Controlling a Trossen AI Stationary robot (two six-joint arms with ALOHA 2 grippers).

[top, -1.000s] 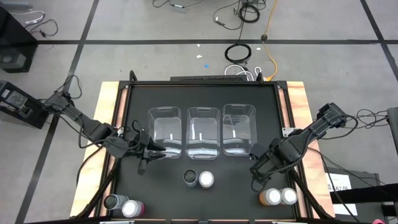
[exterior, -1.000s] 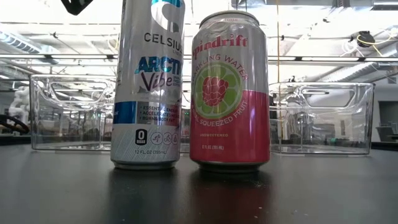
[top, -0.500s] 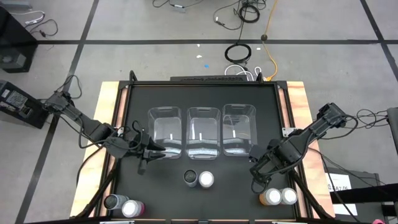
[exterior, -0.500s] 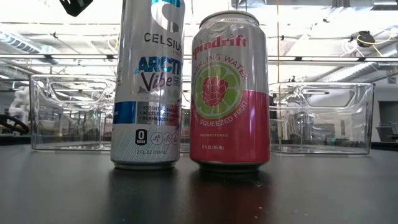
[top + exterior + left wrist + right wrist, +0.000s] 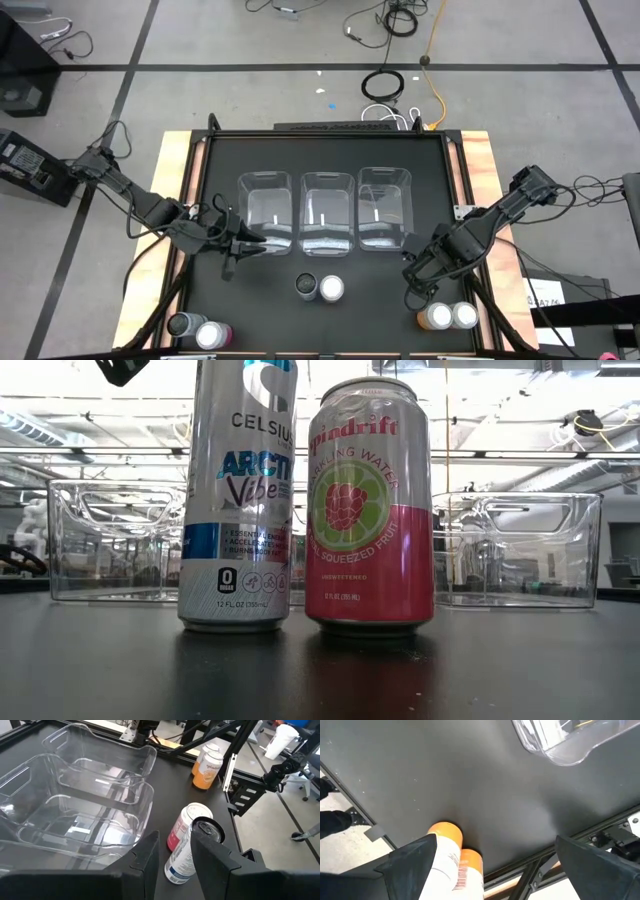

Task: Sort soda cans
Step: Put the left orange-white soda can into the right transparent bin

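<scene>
Soda cans sit unmoved since a second ago: grey-topped and pink pair [image 5: 320, 288] mid-table, orange pair [image 5: 447, 317] below the wide-spread right gripper [image 5: 412, 281], left gripper [image 5: 243, 251] narrowly parted, holding nothing.

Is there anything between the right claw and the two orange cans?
No. In the right wrist view, only bare black table lies between the open right gripper and the orange cans.

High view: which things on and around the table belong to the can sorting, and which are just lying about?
Belongs to the job:
- centre can pair
- front-left can pair
- orange cans
- three clear bins

Just lying about:
- coiled black cable on the floor
- orange cord
- dark box off the left edge
</scene>
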